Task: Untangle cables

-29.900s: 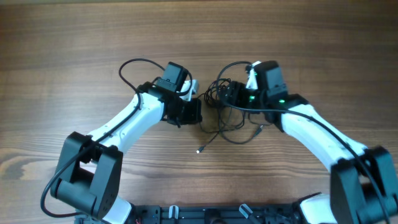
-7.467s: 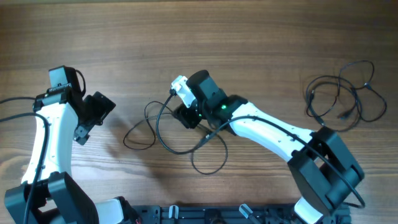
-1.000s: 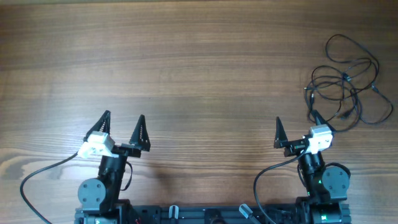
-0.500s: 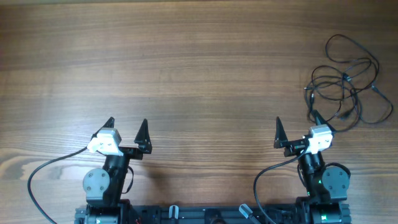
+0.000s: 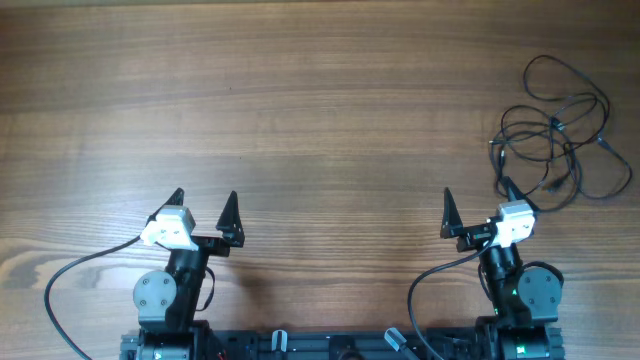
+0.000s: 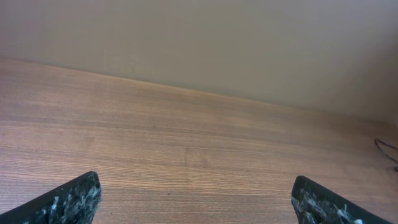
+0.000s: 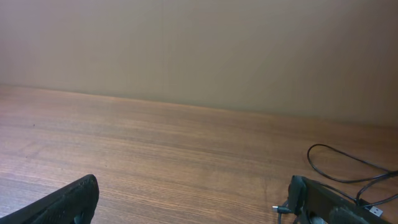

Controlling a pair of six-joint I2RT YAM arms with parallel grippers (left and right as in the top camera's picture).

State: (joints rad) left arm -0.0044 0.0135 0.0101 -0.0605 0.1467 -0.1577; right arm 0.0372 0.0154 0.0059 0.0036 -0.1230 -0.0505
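The cables (image 5: 555, 130) lie as loose black overlapping loops on the wooden table (image 5: 330, 110) at the far right, with nothing touching them. My right gripper (image 5: 476, 196) stands open at the near edge, just left of and nearer than the loops. In the right wrist view a cable loop (image 7: 348, 174) and a small plug end (image 7: 280, 210) lie beside the right finger, while the right gripper (image 7: 189, 202) holds nothing. My left gripper (image 5: 203, 200) is open at the near left, far from the cables. The left gripper (image 6: 196, 202) is empty, and a bit of cable (image 6: 388, 149) shows at the right edge.
Both arms are folded back over their bases (image 5: 340, 345) at the table's near edge. Thick black arm wires (image 5: 70, 285) curl beside each base. A plain beige wall (image 6: 199, 43) rises behind the table's far edge.
Over the last second the left gripper shifted slightly right and towards the near edge, then stayed still. The right gripper and the cables have not moved.
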